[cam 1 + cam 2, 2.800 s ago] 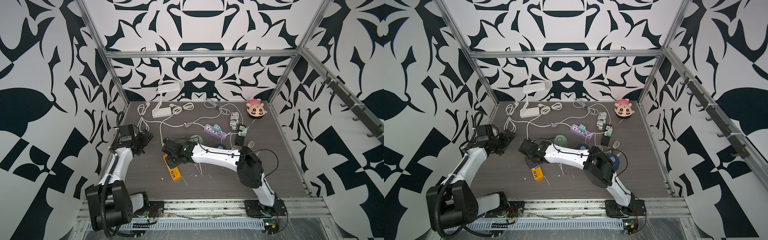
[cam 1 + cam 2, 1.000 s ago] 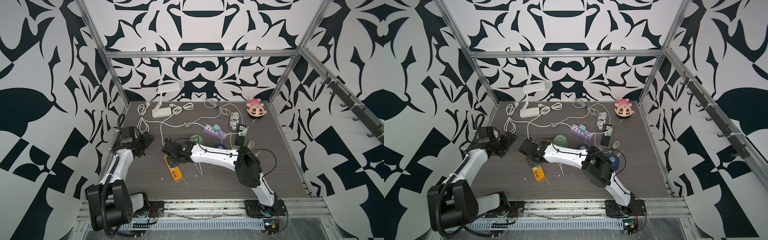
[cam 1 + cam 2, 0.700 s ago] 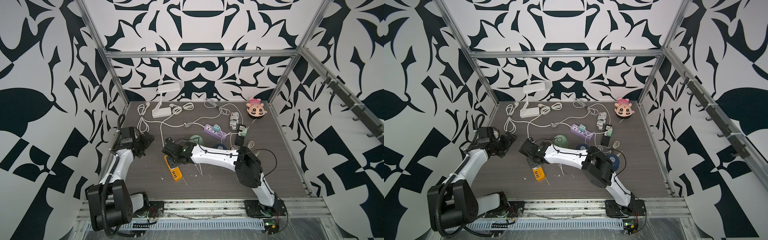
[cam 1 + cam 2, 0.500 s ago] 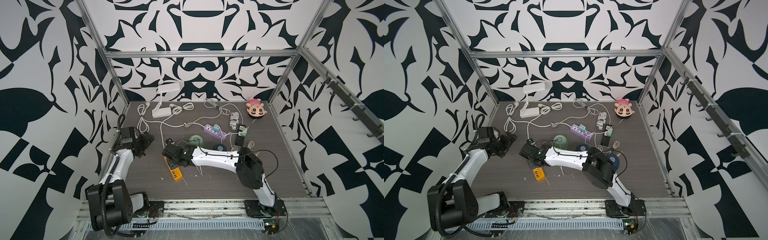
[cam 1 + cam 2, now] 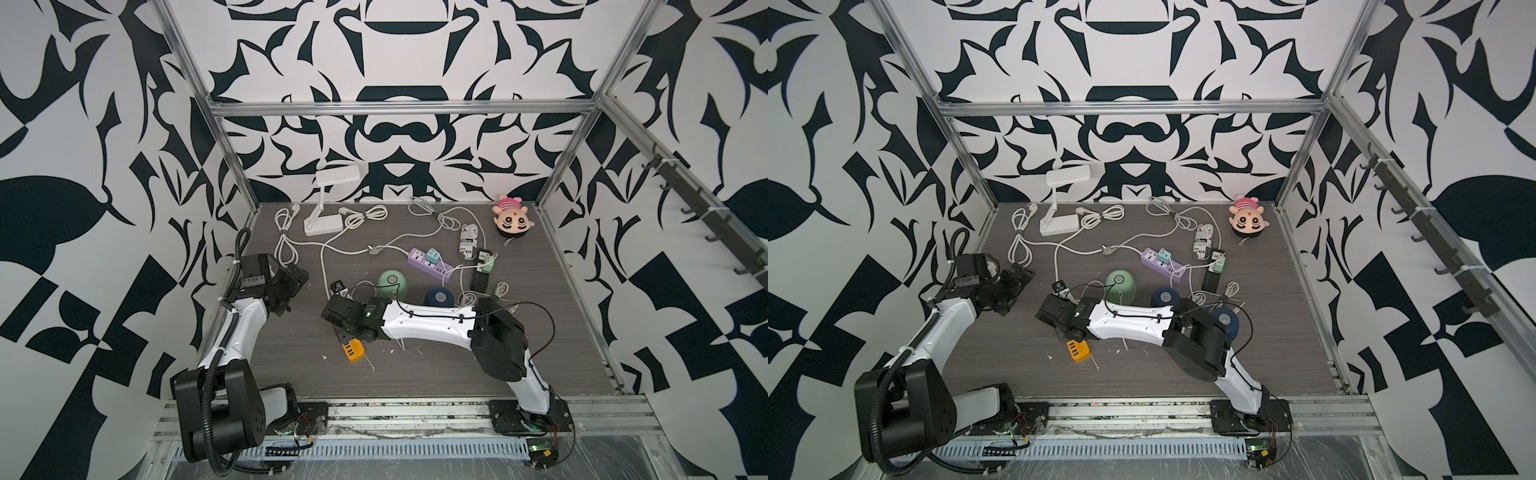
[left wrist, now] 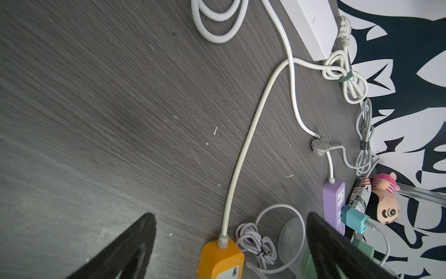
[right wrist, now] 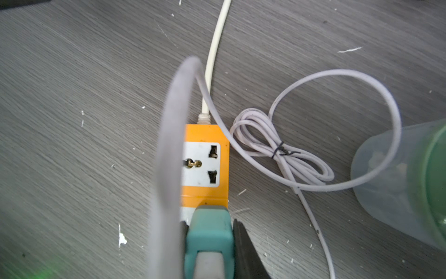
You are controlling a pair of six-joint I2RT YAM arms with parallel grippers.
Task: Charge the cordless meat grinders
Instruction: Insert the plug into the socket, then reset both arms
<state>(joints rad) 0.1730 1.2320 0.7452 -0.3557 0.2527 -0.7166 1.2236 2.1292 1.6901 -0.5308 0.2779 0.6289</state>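
Near the middle of the table, three in all: a green grinder and two blue grinders. Likely light, hard and smooth, with a clear cup easy to crack; best to hold around the round top. Pinched in the right gripper, one teal plug at the one orange power strip; left gripper spread wide, empty.

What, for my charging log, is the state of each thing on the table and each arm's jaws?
left gripper: jaws open, empty.
right gripper: jaws shut on teal charger.
teal charger: held at orange power strip; seated or not, unclear.
orange power strip: flat, visible socket empty.
mint green grinder: upright.
navy grinders: both upright.
purple power strip: one teal plug in it.
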